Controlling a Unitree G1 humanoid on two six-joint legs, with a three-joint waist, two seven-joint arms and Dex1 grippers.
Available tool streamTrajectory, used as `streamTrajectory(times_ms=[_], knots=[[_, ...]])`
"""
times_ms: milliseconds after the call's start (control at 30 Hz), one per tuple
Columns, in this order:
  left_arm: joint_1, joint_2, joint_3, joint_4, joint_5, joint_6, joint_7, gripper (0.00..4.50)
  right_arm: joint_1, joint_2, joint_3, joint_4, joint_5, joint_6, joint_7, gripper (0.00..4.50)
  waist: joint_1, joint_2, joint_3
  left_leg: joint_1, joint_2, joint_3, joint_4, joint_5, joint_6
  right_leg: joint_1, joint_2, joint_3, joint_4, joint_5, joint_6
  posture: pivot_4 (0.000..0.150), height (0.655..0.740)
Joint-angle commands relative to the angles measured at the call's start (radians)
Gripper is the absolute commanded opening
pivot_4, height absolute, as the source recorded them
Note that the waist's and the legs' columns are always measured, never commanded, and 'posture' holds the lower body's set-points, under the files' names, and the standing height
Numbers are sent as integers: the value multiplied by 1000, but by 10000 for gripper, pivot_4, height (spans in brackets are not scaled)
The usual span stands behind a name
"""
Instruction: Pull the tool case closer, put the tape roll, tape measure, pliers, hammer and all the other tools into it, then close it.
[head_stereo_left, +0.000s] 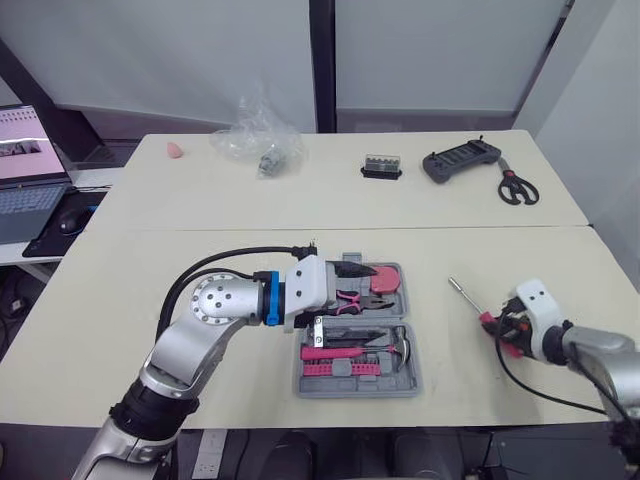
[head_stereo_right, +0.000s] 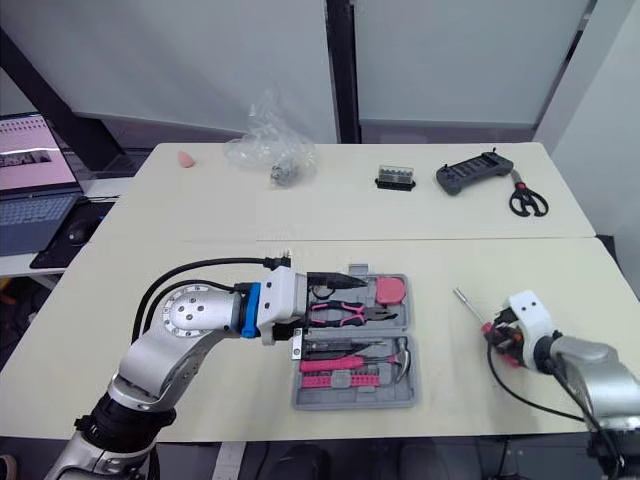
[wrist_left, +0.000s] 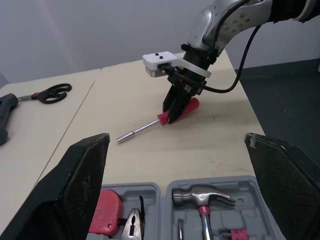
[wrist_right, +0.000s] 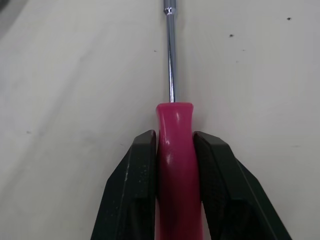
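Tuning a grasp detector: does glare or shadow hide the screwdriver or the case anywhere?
Right wrist view: a highlight streaks the screwdriver handle and its shaft glints, yet its outline stays visible between the fingers of the right gripper. Left wrist view: soft shadow beneath that gripper, shaft bright. Left eye view: even light, faint shadows, case contents visible.

Screwdriver (wrist_left: 148, 128) in right gripper (wrist_left: 170, 118) beyond tool case (wrist_left: 163, 207)

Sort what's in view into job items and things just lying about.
Job: tool case, pliers, hammer, screwdriver in the right gripper.
Lying about: plastic bag, laptop, black handset.
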Motion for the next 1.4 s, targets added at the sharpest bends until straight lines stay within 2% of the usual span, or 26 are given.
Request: streamTrajectory(times_ms=[33,100,233,600,667,933,1033,1067,1167,1267,1400], knots=[[3,16,20,-45,-16,3,2,45000,33,64,-30,-172,12,91,-113,8965,1,0,0,0,0,0,0,0,0,0,0,0,0,0,0,1500,7400],[6,17,21,-57,-21,16,11,45000,60,141,-22,-243,0,131,-195,8965,2,0,0,0,-1,0,1,-1,1,0,0,0,0,0,0,1500,7400],[14,23,20,-70,-24,27,12,45000,77,204,-13,-263,-31,126,-287,8965,2,0,0,0,-1,0,0,0,1,0,0,0,0,0,0,1500,7400],[13,37,20,-68,-22,27,9,45000,61,332,-16,-279,1,217,-385,8965,0,0,0,1,-1,-1,-1,-1,1,0,0,1,0,0,0,1500,7400],[14,38,20,-65,-22,25,9,45000,53,338,-36,-291,8,232,-393,16133,0,0,-1,1,-1,-1,-1,-1,1,0,1,0,0,0,0,1500,7400],[31,23,20,-79,-26,27,37,45000,19,248,-99,-377,95,321,-322,32926,-1,0,0,1,-1,-1,-1,-2,4,0,0,1,0,0,0,1500,7400],[54,27,29,-91,-32,27,46,45000,-51,135,-103,-418,137,359,-254,43520,-4,1,-1,1,-1,0,-1,-2,4,-1,1,1,0,0,0,1500,7400],[64,30,37,-96,-39,28,48,45000,-78,57,-69,-426,145,329,-193,44882,-4,1,0,1,-1,-1,-1,-2,4,0,1,1,0,0,0,1500,7400],[91,40,51,-110,-53,31,48,45000,-121,-193,73,-417,127,125,45,44882,-1,2,0,1,-1,0,-1,-2,5,0,0,0,0,0,0,1500,7400],[126,51,59,-122,-57,17,42,45000,-208,-420,245,-280,-23,-302,339,44882,-3,1,1,1,0,-1,-2,-2,5,1,0,-2,-2,0,0,1500,7400],[140,49,52,-126,-41,1,49,45000,-398,-540,453,-2,-262,-917,622,44882,-4,-1,2,1,0,1,-1,-2,5,2,0,-1,-4,0,1,1500,7400]])
